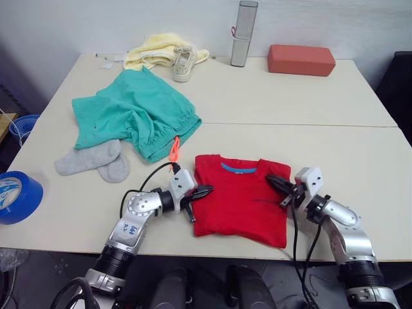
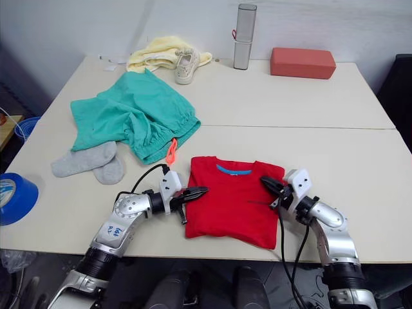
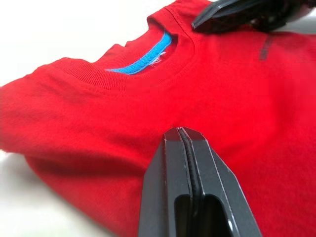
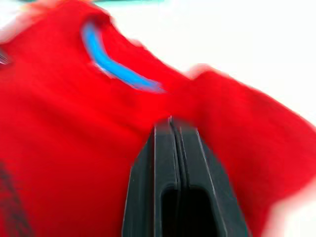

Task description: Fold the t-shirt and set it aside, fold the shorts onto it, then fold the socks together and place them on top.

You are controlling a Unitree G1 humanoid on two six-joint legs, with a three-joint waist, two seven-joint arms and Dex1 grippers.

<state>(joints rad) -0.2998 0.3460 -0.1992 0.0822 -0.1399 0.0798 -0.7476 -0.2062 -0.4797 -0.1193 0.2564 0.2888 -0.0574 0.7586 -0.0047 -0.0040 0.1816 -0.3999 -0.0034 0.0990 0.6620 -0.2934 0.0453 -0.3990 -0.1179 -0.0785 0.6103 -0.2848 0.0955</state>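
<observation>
Here the t-shirt (image 1: 239, 199) is lying folded into a compact red rectangle at the near edge of the table (image 1: 309, 103), its neck opening and blue inner label turned toward the far side. The left gripper (image 1: 205, 191) is hovering at the shirt's left edge with its two black fingers pressed together, holding nothing, and the right gripper (image 1: 275, 182) is sitting over the shirt's far-right corner, likewise closed and empty. To the far left of the shirt the shorts (image 1: 132, 114) are sprawling unfolded, their orange drawstring (image 1: 174, 149) dangling toward the shirt. Just left of the drawstring the socks (image 1: 93, 160) are lying overlapped, touching the near edge of the shorts. Further off, a pale yellow cloth (image 1: 154, 50) and an off-white sneaker (image 1: 183, 63) are resting along the far edge, with a grey cylinder (image 1: 243, 33) standing upright beside them and a red block (image 1: 300, 59) to its right. A roll of blue tape (image 1: 16, 196) is sitting at the near-left edge.
</observation>
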